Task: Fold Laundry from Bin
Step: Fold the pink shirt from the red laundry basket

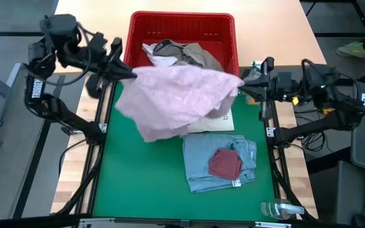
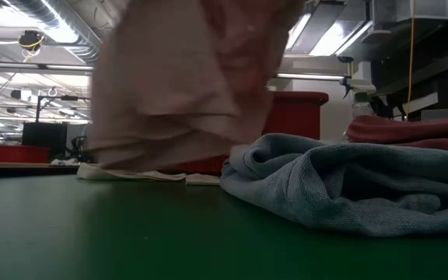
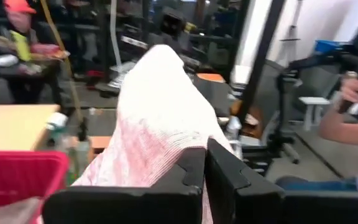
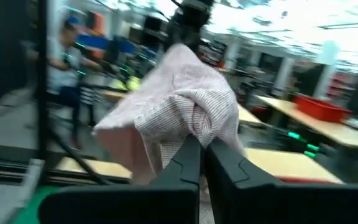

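Observation:
A pale pink garment (image 1: 176, 98) hangs spread between my two grippers, in front of the red bin (image 1: 228, 38). My left gripper (image 1: 132, 73) is shut on its left end and my right gripper (image 1: 241, 85) on its right end. In the low view the pink garment (image 2: 177, 85) sags to just above the table. White and khaki-grey pieces (image 1: 182, 54) lie in the bin. A folded light blue piece (image 1: 201, 161) lies flat on the green mat with a maroon piece (image 1: 225, 163) on top. My left gripper pinches a bunched part of the pink garment's left end (image 3: 188, 146) between its two fingers, coming about level from the table's left side. The cloth runs away from the fingers, lifted off the table. My right gripper pinches a bunched fold at the garment's right end (image 4: 197, 127) between its two fingers, about level from the table's right side. The cloth bulges over the fingertips and droops beyond them.
A flat white bag (image 1: 224, 123) lies under the pink garment, in front of the bin. A clear spray bottle (image 1: 281, 209) lies at the near right corner. The green mat (image 1: 138, 183) is bare at the near left. A person's hand (image 3: 353, 93) shows beyond the table.

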Controlling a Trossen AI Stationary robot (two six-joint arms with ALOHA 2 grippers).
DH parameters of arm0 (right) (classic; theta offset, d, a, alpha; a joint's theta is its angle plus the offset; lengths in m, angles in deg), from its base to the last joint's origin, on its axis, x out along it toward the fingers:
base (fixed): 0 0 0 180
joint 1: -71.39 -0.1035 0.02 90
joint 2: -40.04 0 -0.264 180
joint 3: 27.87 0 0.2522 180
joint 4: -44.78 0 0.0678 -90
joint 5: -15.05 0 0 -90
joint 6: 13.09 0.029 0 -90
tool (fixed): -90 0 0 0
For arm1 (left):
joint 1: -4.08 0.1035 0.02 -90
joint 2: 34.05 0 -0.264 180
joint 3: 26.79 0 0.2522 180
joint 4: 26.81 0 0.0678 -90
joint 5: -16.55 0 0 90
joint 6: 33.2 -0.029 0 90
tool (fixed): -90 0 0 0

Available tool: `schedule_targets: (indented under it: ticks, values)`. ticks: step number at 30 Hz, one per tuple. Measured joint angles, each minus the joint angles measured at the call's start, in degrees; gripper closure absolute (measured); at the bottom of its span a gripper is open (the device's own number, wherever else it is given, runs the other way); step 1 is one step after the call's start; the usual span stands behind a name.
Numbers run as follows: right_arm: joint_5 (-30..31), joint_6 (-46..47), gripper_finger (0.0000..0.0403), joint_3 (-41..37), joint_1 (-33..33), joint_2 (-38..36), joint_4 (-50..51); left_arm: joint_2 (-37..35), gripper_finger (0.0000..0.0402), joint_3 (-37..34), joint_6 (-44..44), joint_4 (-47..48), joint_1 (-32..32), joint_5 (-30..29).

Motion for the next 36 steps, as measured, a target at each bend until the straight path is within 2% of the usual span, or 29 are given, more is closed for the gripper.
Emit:
schedule_targets:
  ticks: [6, 9, 13, 21, 28, 36]
  values:
    - [-13.07, 5.35, 0.0398, 0.00, -0.06, 0.13, -1.58, -1.70, 0.0401, -0.02, 3.15, 4.63, -7.56, -0.34]
    - [-15.65, 7.30, 0.0396, -0.03, -2.14, 0.62, -3.22, -1.86, 0.0401, -0.02, 3.15, 6.55, -11.95, -0.42]
    - [-15.79, 7.36, 0.0396, -0.04, -6.97, 1.42, -6.62, -1.82, 0.0401, -0.02, 3.30, 7.30, -17.95, -1.58]
    - [-15.32, 7.54, 0.0393, -0.04, -18.66, 4.52, -17.88, -2.03, 0.0401, -0.02, 6.36, 7.71, -28.21, -10.99]
    - [-14.75, 9.36, 0.0392, -0.07, -25.99, 8.92, -29.12, -2.43, 0.0401, -0.02, 9.32, 7.58, -34.93, -17.48]
    - [-8.65, 9.27, 0.0391, 4.03, -32.87, 12.48, -29.72, -1.04, 0.0401, -0.03, 16.53, 9.42, -42.44, -19.05]
